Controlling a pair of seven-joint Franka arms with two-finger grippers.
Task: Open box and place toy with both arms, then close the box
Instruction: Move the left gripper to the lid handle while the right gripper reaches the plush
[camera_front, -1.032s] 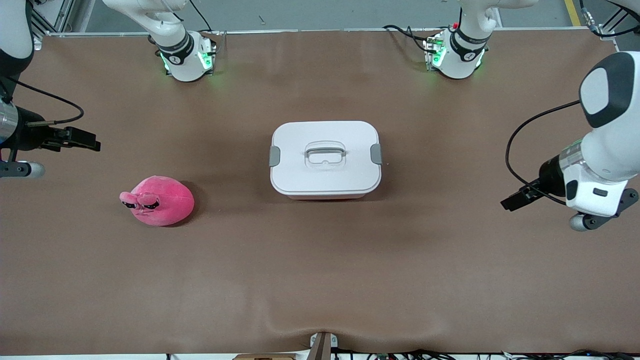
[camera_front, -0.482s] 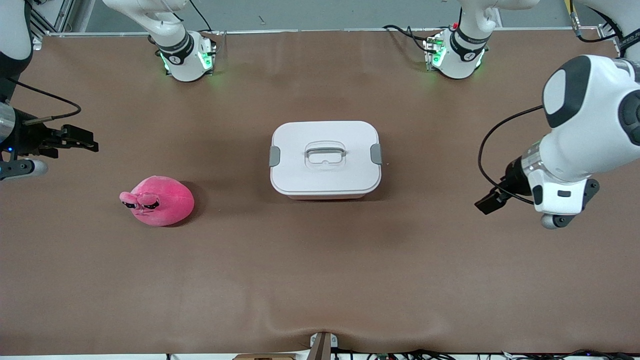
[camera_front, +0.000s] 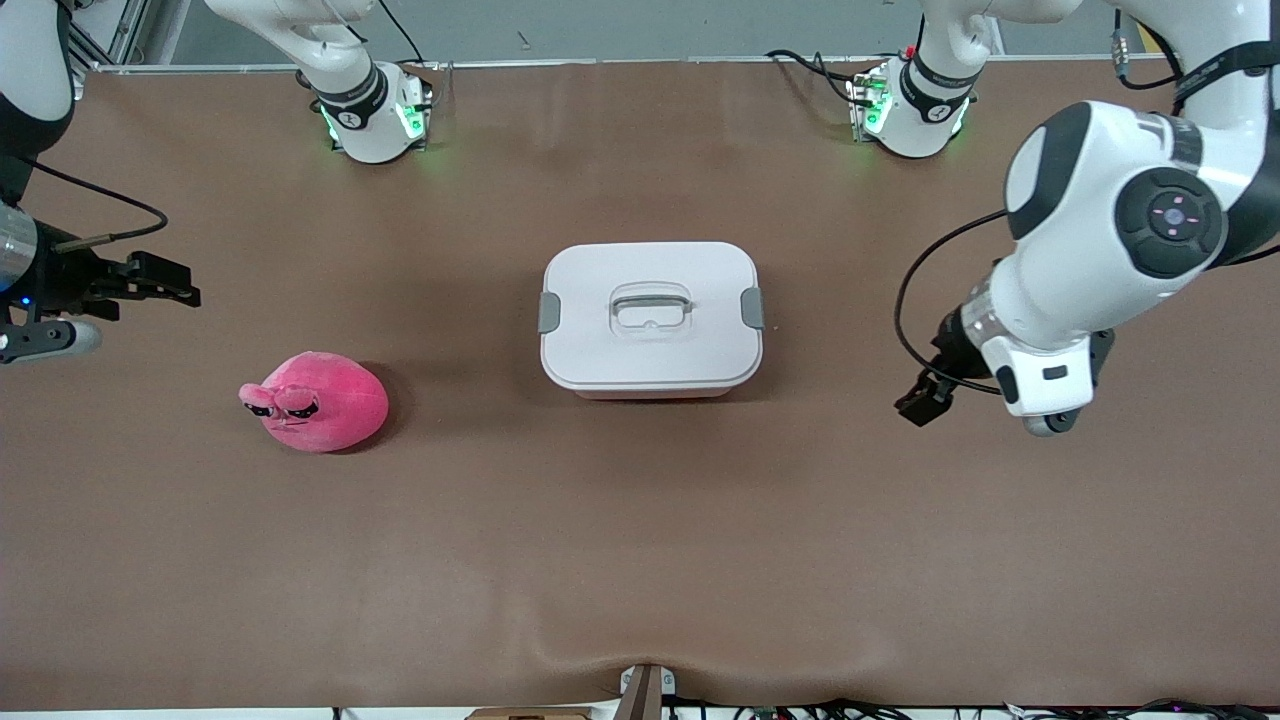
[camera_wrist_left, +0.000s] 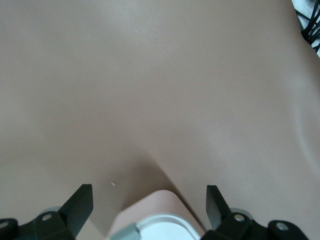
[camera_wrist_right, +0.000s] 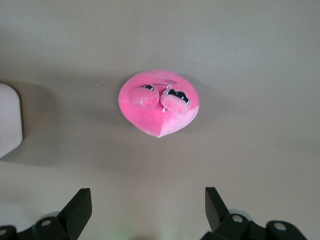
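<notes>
The box (camera_front: 650, 315) stands closed at the table's middle, with its white lid on, grey side clips (camera_front: 752, 307) and a recessed handle (camera_front: 651, 306). One corner of the box shows in the left wrist view (camera_wrist_left: 162, 220). The pink plush toy (camera_front: 318, 402) lies toward the right arm's end, a little nearer the front camera than the box. It also shows in the right wrist view (camera_wrist_right: 160, 102). My left gripper (camera_front: 920, 400) (camera_wrist_left: 148, 202) is open and empty over bare table beside the box. My right gripper (camera_front: 165, 282) (camera_wrist_right: 148, 207) is open and empty over the table's right-arm end.
The brown table mat (camera_front: 640, 560) is bare around the box and the toy. Both arm bases (camera_front: 375, 110) (camera_front: 910, 105) stand along the table's edge farthest from the front camera. A box corner (camera_wrist_right: 7, 125) shows at the edge of the right wrist view.
My left arm has swung in from its end of the table toward the box. My right gripper has barely shifted. The box and the toy have not moved.
</notes>
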